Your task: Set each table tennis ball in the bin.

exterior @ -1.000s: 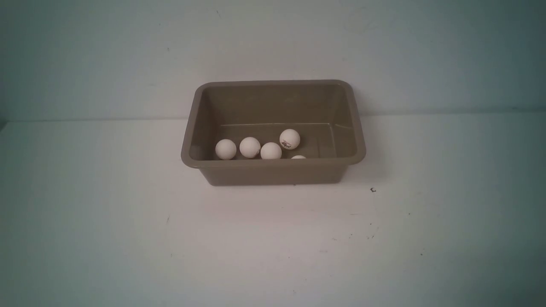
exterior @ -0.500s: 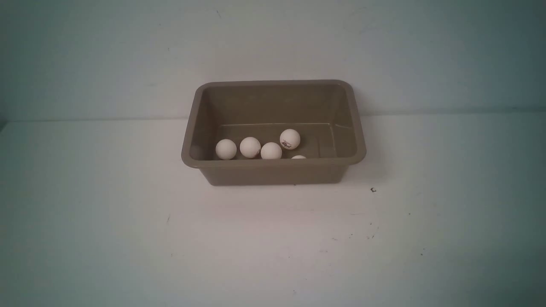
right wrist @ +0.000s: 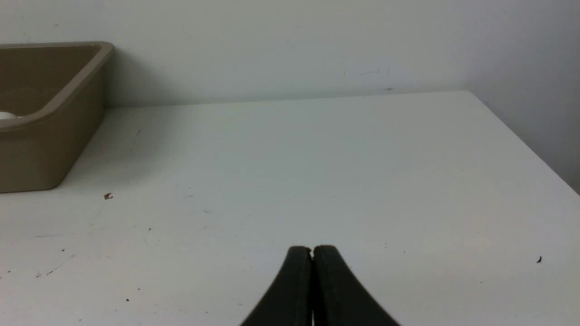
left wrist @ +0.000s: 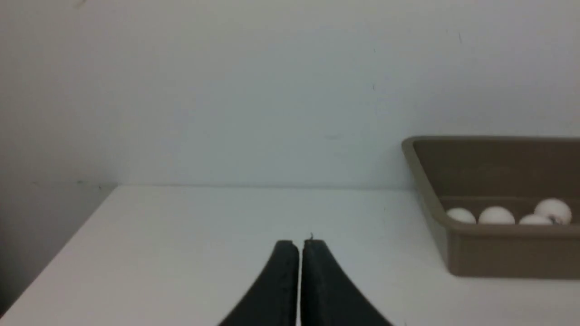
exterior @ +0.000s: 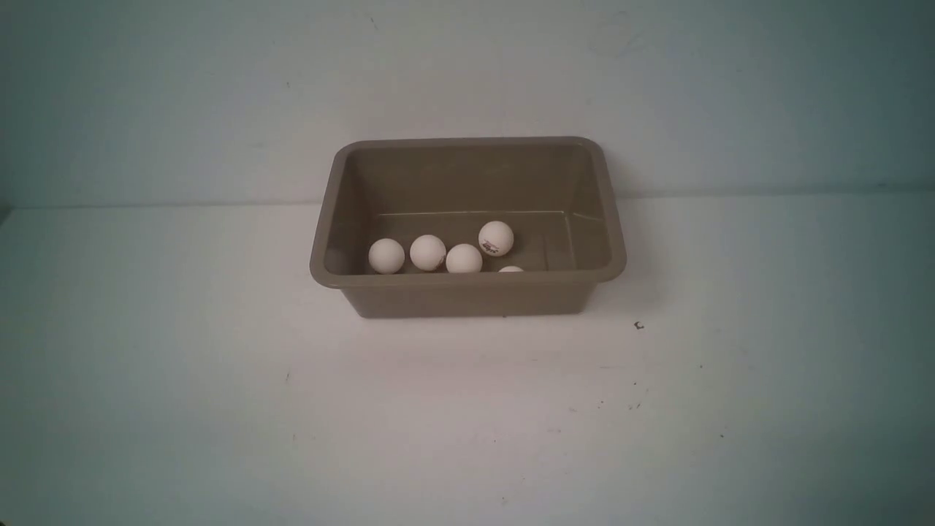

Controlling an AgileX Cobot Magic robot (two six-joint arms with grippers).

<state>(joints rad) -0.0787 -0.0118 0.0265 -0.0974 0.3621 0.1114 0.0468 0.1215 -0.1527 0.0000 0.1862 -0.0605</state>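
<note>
While the three front views are compared, no change is noted: five table tennis balls (exterior: 463, 258) are seen lying as before inside the bin (exterior: 467, 277), one of them half hidden behind the near wall. A sixth ball cannot be seen. No ball is found on the table (exterior: 467, 424). The left gripper (left wrist: 299, 245) and right gripper (right wrist: 311, 250) are held together, empty, well apart from the bin. The task is judged essentially complete.
</note>
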